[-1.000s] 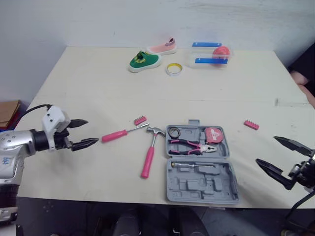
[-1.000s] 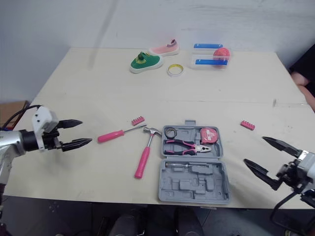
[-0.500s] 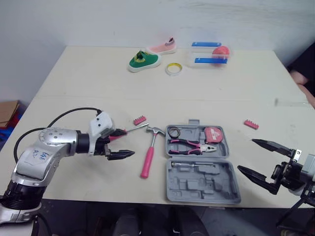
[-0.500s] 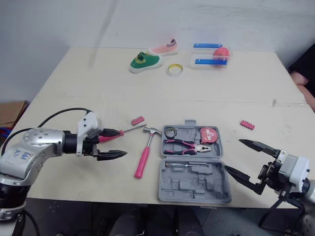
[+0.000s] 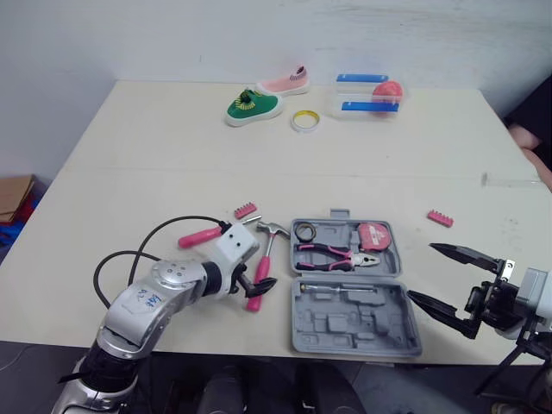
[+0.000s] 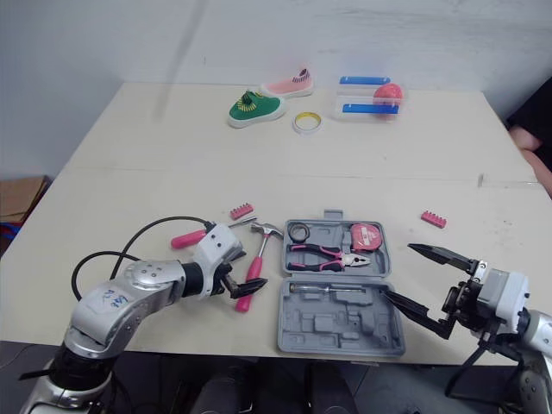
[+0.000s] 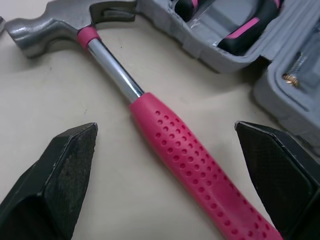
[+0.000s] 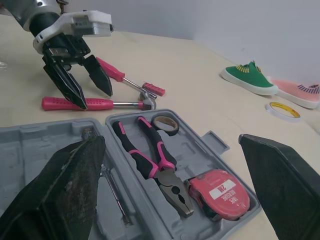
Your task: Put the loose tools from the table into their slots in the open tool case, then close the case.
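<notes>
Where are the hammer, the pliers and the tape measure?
hammer point(image 7: 192, 157), left wrist view, on the pink grip.
pliers point(image 8: 175, 187), right wrist view, on the metal head.
tape measure point(image 5: 373, 235), left eye view, on the red casing.

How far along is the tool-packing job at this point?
Done: pliers and tape measure sit in the open case. In hand: left gripper, open, straddles the hammer handle. Left: hammer, pink screwdriver, two bit strips, then closing. Right gripper is open.
</notes>
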Action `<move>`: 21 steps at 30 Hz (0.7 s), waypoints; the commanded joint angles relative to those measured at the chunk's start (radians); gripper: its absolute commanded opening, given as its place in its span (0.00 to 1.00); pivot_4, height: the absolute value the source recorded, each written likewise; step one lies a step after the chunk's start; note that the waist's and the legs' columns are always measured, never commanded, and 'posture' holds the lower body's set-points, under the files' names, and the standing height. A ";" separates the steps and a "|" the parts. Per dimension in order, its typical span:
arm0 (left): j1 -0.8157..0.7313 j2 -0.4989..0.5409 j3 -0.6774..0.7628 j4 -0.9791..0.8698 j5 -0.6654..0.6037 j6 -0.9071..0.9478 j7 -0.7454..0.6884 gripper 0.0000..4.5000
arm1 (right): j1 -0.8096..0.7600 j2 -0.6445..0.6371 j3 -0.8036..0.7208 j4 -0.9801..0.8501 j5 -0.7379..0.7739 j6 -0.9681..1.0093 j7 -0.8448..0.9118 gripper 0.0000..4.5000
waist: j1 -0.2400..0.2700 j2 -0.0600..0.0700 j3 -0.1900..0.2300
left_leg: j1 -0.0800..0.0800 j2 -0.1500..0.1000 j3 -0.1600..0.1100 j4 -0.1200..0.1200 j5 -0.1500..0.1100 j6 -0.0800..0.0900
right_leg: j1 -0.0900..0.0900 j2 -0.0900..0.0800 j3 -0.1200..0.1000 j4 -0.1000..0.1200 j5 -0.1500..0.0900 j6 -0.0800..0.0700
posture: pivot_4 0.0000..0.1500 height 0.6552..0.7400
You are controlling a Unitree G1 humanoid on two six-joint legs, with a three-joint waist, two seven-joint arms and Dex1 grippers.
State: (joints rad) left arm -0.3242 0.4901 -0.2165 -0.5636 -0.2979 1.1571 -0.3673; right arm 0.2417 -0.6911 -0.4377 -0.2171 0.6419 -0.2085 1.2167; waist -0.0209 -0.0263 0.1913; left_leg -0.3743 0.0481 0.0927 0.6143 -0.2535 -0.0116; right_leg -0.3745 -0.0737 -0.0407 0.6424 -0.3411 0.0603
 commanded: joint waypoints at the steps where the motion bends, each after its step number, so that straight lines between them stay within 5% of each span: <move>1: 0.031 -0.048 -0.056 -0.012 0.073 -0.015 0.101 0.99 | -0.023 0.003 0.005 0.027 0.004 -0.012 0.023 1.00 | 0.001 0.000 0.000 | 0.000 0.000 0.000 0.000 0.000 0.000 | 0.000 0.000 0.000 0.000 0.000 0.000 | 1.00 1.00; 6: 0.094 -0.032 -0.073 -0.016 0.113 -0.048 0.122 0.99 | -0.069 0.006 0.005 0.100 -0.007 -0.042 0.050 1.00 | 0.000 0.000 0.000 | 0.001 0.000 0.000 0.000 0.000 0.000 | 0.000 0.000 0.001 0.000 0.000 0.000 | 1.00 1.00; 15: 0.186 -0.089 -0.004 0.001 0.101 -0.044 0.149 0.16 | -0.090 0.008 -0.005 0.193 0.001 -0.094 0.115 1.00 | 0.001 0.002 -0.001 | 0.003 0.001 0.000 0.000 0.000 0.000 | 0.003 0.000 0.000 0.000 0.000 0.000 | 1.00 1.00; 21: 0.170 -0.110 0.067 0.031 0.118 -0.153 0.165 0.13 | -0.068 0.010 -0.017 0.191 0.006 -0.108 0.118 1.00 | 0.006 0.003 -0.002 | 0.004 0.000 0.000 0.000 -0.001 0.000 | 0.004 0.000 0.000 -0.001 0.000 0.000 | 1.00 1.00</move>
State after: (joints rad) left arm -0.1668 0.3858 -0.1914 -0.5694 -0.2084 1.0254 -0.2310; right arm 0.1693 -0.6889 -0.4194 -0.0105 0.6245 -0.3011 1.3322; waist -0.0149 -0.0233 0.1895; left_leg -0.3701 0.0486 0.0928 0.6145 -0.2540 -0.0111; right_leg -0.3706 -0.0734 -0.0403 0.6420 -0.3413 0.0598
